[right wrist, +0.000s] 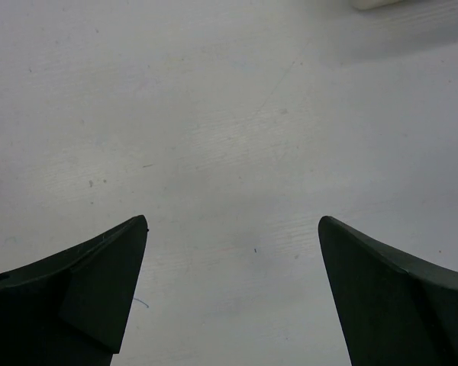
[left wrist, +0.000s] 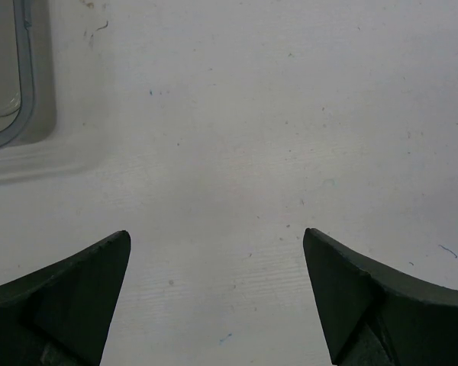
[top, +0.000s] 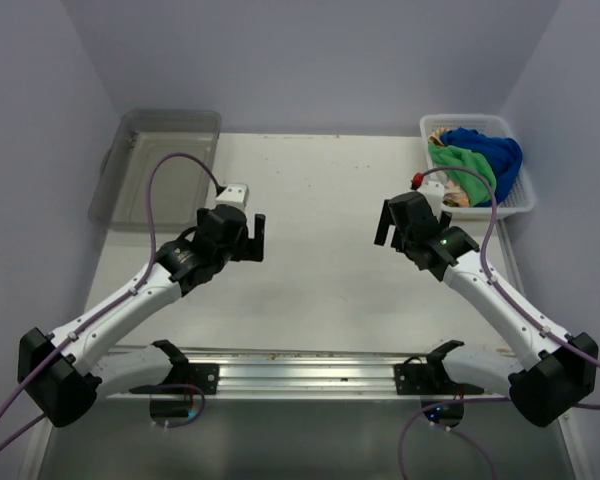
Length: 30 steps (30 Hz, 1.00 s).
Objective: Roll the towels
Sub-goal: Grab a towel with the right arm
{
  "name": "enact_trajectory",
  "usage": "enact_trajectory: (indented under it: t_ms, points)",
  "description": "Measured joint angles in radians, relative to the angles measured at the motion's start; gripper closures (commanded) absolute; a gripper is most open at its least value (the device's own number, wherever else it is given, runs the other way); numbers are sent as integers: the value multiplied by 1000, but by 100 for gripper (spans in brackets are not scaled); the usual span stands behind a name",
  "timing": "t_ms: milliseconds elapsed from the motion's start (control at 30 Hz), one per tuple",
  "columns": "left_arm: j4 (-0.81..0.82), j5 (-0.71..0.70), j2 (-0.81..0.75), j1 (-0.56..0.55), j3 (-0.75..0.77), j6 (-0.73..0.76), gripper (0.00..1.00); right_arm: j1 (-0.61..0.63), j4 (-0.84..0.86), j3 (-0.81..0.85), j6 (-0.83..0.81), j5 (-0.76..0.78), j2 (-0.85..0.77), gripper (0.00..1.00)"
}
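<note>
Towels, all of them, sit heaped in the white basket at the far right corner of the desk. The green towel is to the front, the blue towel behind it, and an orange-tan cloth peeks out at the near edge. None is out on the desk, so nothing's rolled yet. The left fingers are spread wide over bare desk, holding nothing. The right fingers are the same, wide apart and empty, hovering mid-desk with the basket off to their far right. The right arm is the one for the pick, I'd say, being much the closer. Go for the green towel, which looks easiest to reach, and pinch one fold near its edge rather than dig into the heap, or the blue towel may come along too. Lift clear of the rim before swinging in, since that light basket could drag or tip. Lay it flat in the open middle where both arms reach, and smooth it first, because a crumpled start gives a lopsided roll. The grey bin at far left may be for finished rolls, though that's my guess.
</note>
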Motion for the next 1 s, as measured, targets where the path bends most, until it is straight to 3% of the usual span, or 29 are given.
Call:
enact_trajectory:
  t_ms: [500,667,767,1000]
  points:
    - [-52,-18,85,0,38,-51,0,-27,15,-18,-8,-9,-11,1]
    - [-97,-49,113,0,63,-89,0,-226,8,95,-53,-54,48,4]
    - [-111,-55,111,0,63,-98,0,-346,17,211,-70,-99,119,11]
    - [-104,-45,74,0,63,-99,0,-567,64,490,-63,-212,377,17]
